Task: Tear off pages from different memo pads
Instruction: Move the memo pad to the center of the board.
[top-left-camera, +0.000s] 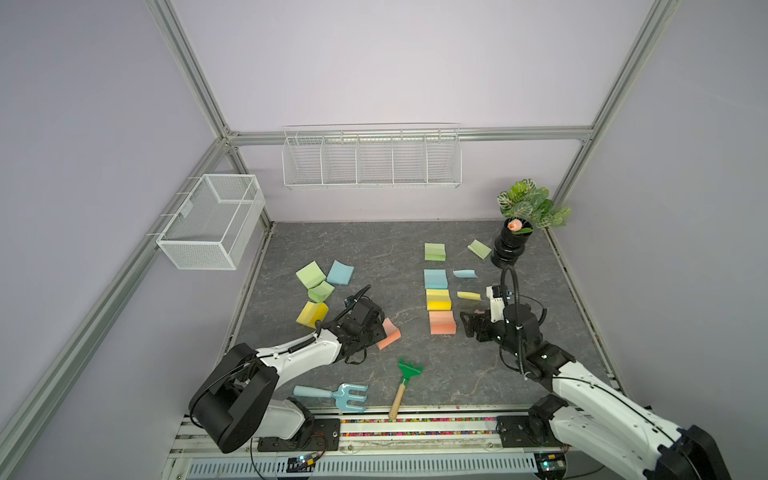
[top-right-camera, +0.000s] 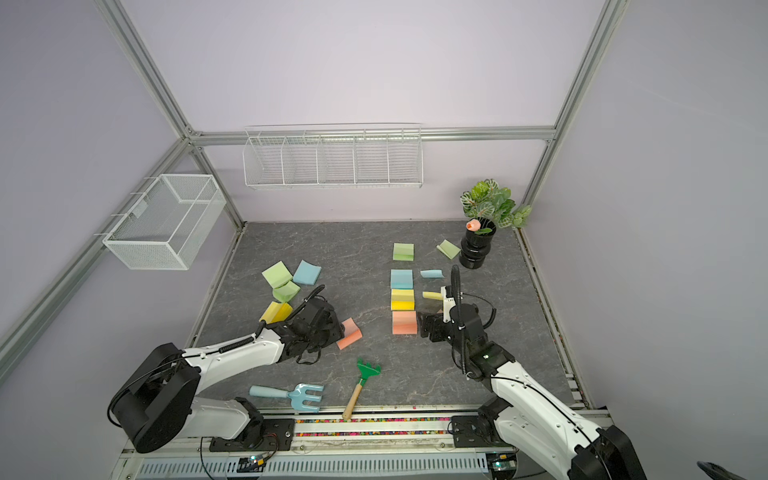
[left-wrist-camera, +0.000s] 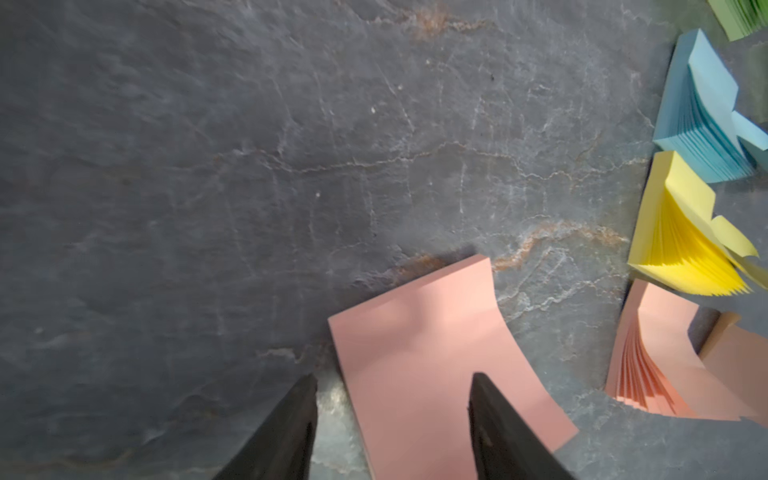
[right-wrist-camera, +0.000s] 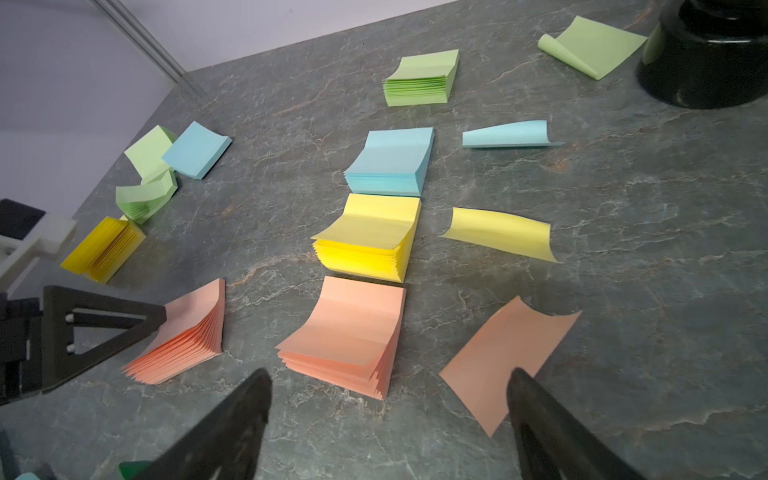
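A bent salmon memo pad (left-wrist-camera: 419, 357) lies under my left gripper (left-wrist-camera: 392, 380). The gripper is open, with one finger over the pad's top sheet and the other over bare table beside its edge. Green (top-left-camera: 434, 252), blue (top-left-camera: 435, 279), yellow (top-left-camera: 438, 300) and salmon (top-left-camera: 442, 323) memo pads form a column. My right gripper (right-wrist-camera: 388, 374) hangs open and empty just to the right of the salmon one. Loose pages lie to the column's right: green (right-wrist-camera: 594, 45), blue (right-wrist-camera: 505, 135), yellow (right-wrist-camera: 498, 232) and salmon (right-wrist-camera: 507, 357). More pads (top-left-camera: 318, 291) cluster at the left.
A black plant pot (top-left-camera: 509, 247) stands at the back right. A blue garden fork (top-left-camera: 332, 395) and a green rake (top-left-camera: 405, 382) lie near the table's front edge. Wire baskets hang on the left (top-left-camera: 212, 220) and back (top-left-camera: 372, 160) walls.
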